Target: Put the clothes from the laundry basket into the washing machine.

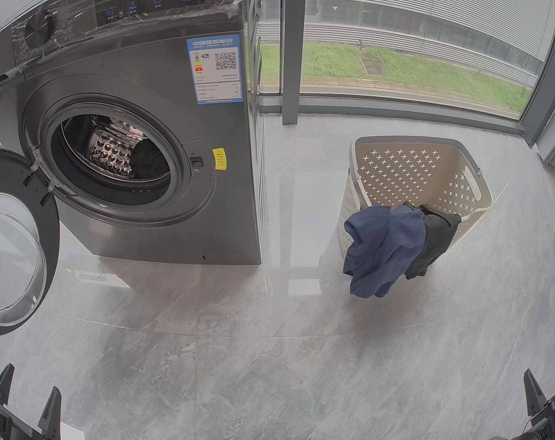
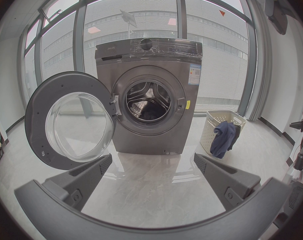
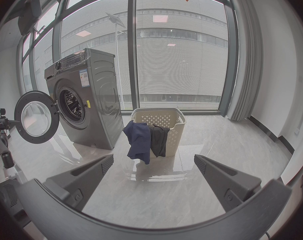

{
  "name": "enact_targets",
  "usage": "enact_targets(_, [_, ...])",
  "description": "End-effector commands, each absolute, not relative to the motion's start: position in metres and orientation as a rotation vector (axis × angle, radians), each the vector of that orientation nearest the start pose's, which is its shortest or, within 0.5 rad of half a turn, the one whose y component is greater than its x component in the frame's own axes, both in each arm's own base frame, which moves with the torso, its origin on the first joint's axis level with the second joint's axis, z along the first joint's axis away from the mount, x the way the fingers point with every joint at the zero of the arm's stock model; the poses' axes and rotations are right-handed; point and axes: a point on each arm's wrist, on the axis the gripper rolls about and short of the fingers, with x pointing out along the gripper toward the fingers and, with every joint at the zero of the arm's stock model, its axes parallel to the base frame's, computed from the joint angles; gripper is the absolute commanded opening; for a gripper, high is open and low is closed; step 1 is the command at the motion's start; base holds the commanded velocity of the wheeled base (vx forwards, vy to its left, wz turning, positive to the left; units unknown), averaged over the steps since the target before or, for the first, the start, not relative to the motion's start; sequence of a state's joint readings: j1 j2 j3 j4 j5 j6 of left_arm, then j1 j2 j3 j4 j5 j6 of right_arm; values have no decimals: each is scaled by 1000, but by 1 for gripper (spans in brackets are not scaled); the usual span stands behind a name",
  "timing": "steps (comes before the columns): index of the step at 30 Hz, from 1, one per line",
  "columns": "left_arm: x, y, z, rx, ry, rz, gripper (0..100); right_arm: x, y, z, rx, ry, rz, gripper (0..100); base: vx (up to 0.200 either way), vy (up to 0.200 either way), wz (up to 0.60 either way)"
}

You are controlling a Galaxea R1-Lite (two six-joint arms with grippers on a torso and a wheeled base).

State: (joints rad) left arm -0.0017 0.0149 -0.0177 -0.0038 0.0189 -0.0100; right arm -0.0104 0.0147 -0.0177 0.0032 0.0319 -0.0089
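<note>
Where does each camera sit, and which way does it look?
Head: up high, looking down at the washing machine, laundry basket and floor; left pincer and right pincer at the bottom corners.
Left wrist: behind the left pincer, facing the open machine.
Right wrist: behind the right pincer, facing the basket.
All three share machine and basket.

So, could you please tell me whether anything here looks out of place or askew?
Only mildly: a blue cloth garment and a black cloth garment hang over the near rim of the cream perforated plastic laundry basket rather than lying inside. Nothing looks spilled or damaged; the grey washing machine has its round door open.
</note>
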Motion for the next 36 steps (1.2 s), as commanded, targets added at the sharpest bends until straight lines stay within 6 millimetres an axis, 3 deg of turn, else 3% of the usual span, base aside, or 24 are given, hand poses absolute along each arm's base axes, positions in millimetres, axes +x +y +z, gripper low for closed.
enact_targets(1, [-23,0,76,-6,0,17,100,-22,1,76,-9,9,22,100,0,0,0])
enact_targets(7, [-23,0,76,-6,0,17,100,-22,1,76,-9,9,22,100,0,0,0])
enact_targets(16, [-23,0,76,-9,-2,17,100,-22,1,76,-9,9,22,100,0,-200,0])
enact_targets(28, [-23,0,76,-15,-2,17,100,-22,1,76,-9,9,22,100,0,0,0])
enact_targets(36, [-23,0,76,-17,-2,17,100,-22,1,76,-9,9,22,100,0,-200,0])
